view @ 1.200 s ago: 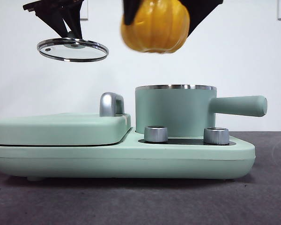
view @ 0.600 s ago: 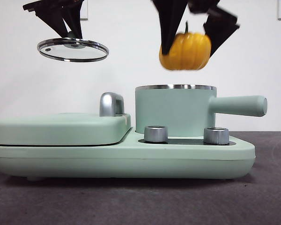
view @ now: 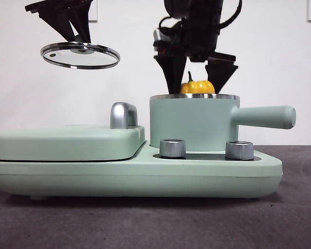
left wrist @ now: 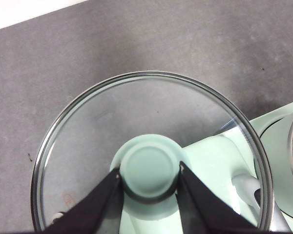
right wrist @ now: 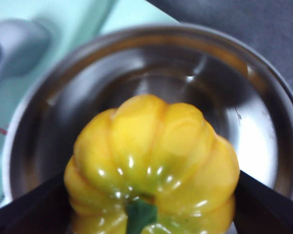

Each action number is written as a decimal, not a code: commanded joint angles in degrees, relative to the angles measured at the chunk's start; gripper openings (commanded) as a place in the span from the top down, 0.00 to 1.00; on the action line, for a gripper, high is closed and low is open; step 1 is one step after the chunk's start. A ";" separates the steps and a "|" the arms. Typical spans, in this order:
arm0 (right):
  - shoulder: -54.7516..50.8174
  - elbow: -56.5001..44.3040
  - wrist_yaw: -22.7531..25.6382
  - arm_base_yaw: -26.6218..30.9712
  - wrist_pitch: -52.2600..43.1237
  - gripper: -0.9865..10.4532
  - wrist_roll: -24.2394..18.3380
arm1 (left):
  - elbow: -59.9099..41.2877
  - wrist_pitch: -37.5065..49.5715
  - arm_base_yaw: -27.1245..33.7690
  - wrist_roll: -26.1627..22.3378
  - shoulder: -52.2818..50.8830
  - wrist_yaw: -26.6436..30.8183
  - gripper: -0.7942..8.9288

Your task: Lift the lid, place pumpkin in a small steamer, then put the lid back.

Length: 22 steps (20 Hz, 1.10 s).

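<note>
The glass lid (view: 80,55) hangs in the air at the upper left of the front view, over the flat hinged cover. My left gripper (view: 79,37) is shut on its mint-green knob (left wrist: 149,169). The small steamer (view: 195,122), mint green with a long side handle, stands uncovered on the base. My right gripper (view: 197,78) is shut on the yellow-orange pumpkin (view: 197,86), which sits partly below the steel rim, only its top and green stem showing. In the right wrist view the pumpkin (right wrist: 151,165) hangs over the shiny steamer bowl (right wrist: 254,126).
The steamer stands on a mint-green appliance base (view: 135,176) with two chrome dials (view: 172,148) in front. A wide flat hinged cover (view: 67,141) with a chrome handle (view: 123,115) fills its left half. Dark grey tabletop (view: 145,223) lies in front.
My right gripper has carried the pumpkin away from the camera and down, from high above the steamer into its mouth. The left gripper and lid have stayed still.
</note>
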<state>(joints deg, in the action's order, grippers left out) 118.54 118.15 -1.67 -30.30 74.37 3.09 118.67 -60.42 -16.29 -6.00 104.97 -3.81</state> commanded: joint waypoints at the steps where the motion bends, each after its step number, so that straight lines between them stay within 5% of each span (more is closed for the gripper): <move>1: 2.12 1.73 0.20 0.11 -0.09 0.65 -0.57 | 1.81 1.05 -0.22 -0.61 -0.52 -0.15 0.90; 14: 6.38 1.73 -2.86 2.03 1.29 0.65 -0.13 | 1.81 1.25 -0.22 -0.70 -0.52 -0.15 0.90; 18: 6.40 1.73 -2.84 2.03 1.11 0.50 -0.09 | 1.81 1.29 -0.22 -0.83 -0.52 -0.15 0.90; 22: 6.36 2.62 -2.84 1.97 1.38 0.48 0.15 | 1.81 1.27 -0.22 -0.81 -0.52 -0.15 0.90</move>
<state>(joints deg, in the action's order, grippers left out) 123.59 118.85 -4.69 -28.12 75.83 3.05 118.67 -60.40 -16.29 -6.42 104.97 -3.81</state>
